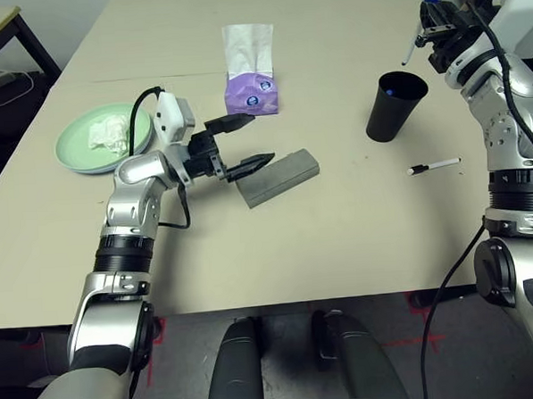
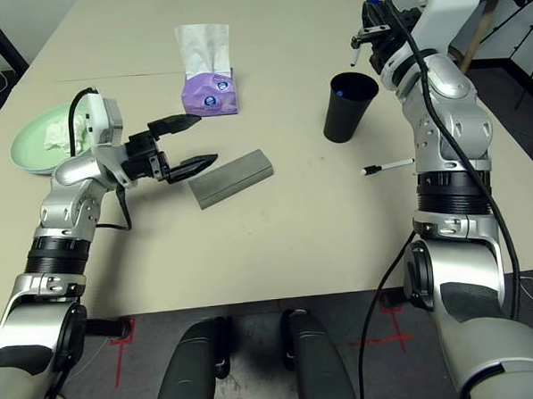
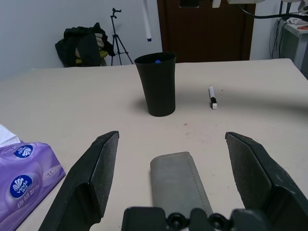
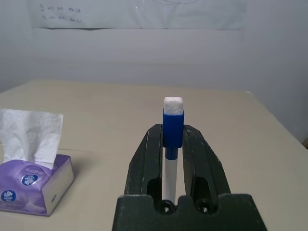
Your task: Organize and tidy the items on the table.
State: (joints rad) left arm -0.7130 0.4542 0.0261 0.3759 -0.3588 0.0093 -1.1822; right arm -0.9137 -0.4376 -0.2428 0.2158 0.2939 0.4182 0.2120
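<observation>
Between the spread fingers of the left gripper [image 1: 239, 145] lies the near end of the grey glasses case [image 1: 280, 176], flat on the table [image 1: 340, 240]; the fingers stand wide apart and grasp nothing, one finger over that end of the case, the other toward the purple tissue box [image 1: 251, 91]. Ahead of this gripper, beyond the case's far end, stands the black cup [image 1: 396, 105], upright, with a small blue object visible inside it. Beside the cup, on the robot's side of it, a white pen with a black cap [image 1: 434, 166] lies flat on the table. Behind the left gripper, near the left table edge, rests the pale green plate [image 1: 102, 137] holding the crumpled white tissue [image 1: 107, 134]. Above and beyond the cup, the right gripper [image 4: 172, 139] is raised off the table, its two fingers closed on the white-and-blue pen [image 4: 172, 130], which is held crosswise to the fingers, roughly upright, with its blue-and-white end up and its thin tip hanging down.
</observation>
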